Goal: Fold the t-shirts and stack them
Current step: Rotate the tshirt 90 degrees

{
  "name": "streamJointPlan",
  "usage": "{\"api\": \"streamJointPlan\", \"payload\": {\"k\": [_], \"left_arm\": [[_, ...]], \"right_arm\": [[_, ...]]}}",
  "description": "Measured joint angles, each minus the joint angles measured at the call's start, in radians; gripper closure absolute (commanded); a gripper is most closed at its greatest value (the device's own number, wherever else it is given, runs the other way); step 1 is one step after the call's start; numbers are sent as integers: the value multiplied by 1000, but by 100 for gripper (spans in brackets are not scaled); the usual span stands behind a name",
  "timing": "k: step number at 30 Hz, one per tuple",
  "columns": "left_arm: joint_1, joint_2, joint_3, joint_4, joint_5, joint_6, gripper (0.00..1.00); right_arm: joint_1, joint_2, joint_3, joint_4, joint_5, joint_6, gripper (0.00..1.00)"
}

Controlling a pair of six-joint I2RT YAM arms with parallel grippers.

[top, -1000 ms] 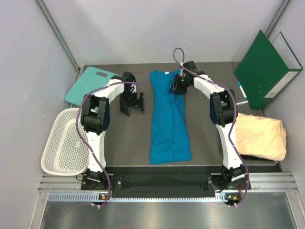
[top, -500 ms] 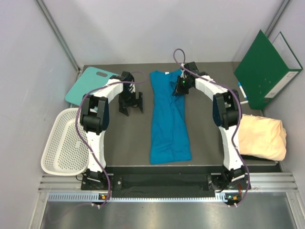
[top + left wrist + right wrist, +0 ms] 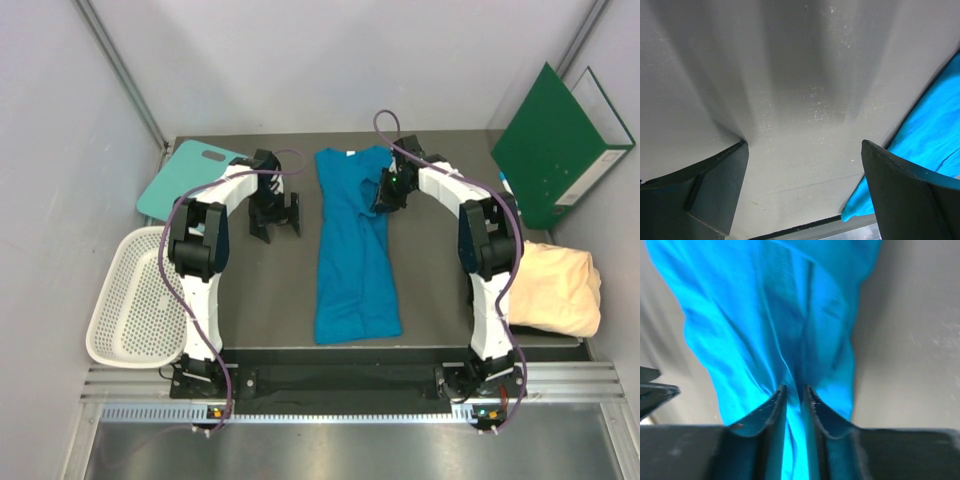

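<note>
Right claw [image 3: 387, 191] shifted right, clamped on the blue shirt [image 3: 352, 262] at its right edge. Shirt lay mid-desk [image 3: 270, 295], long axis near-far, running past that claw. Left claw [image 3: 277, 216] gaped wide, shirt just to its right.

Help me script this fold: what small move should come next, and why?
Probably slide the left pincer across to the blue t-shirt and pinch its far left corner. The right pincer is shut on cloth near the right edge, while the left one hangs open over bare table beside the shirt.
</note>
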Motion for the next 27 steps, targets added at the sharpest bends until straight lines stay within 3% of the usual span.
{"api": "streamJointPlan", "payload": {"k": [5, 6, 8, 19, 22, 23, 25, 27], "left_arm": [[1, 0, 0, -1, 6, 3, 1], [1, 0, 0, 0, 8, 3, 1], [2, -1, -3, 1, 13, 3, 1], [2, -94, -172, 59, 129, -64, 1], [1, -110, -199, 71, 138, -83, 1], [0, -115, -206, 76, 140, -90, 1], [0, -122, -215, 81, 141, -97, 1], [0, -130, -227, 86, 144, -99, 1]], "right_arm": [[0, -7, -12, -43, 64, 0, 29], [0, -18, -27, -45, 77, -3, 14], [0, -50, -66, -63, 98, -12, 1], [0, -171, -146, -56, 123, -82, 0], [0, -134, -63, -71, 130, -109, 14], [0, -101, 6, -75, 138, -116, 28], [0, -28, 134, -59, 150, -134, 41], [0, 53, 264, -44, 161, -145, 42]]}}
